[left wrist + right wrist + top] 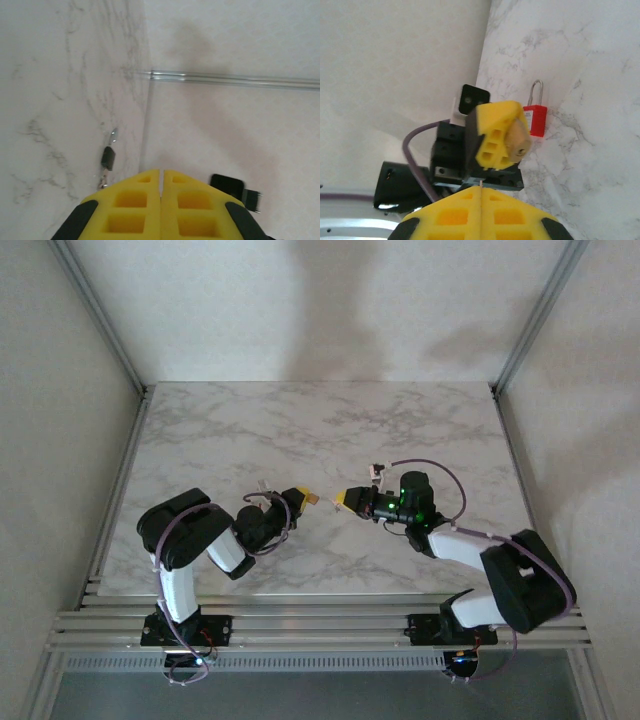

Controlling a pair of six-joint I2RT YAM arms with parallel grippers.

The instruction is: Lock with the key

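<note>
Dim, soft light w/ blurry shadows on back wall (330,310).

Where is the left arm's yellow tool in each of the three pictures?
Top external: left tool at the centre, pointing right.
Left wrist: left tool at bottom centre, shut.
Right wrist: left tool near the centre, facing the camera.
Shared landmark: the marble table.

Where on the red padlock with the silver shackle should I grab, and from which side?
Take the red plastic padlock by its boxy body, pinching across the two narrow sides, coming straight down onto the marble table. It seems to lie flat, label up; its silver shackle is a thin loop, little to hold.
</note>
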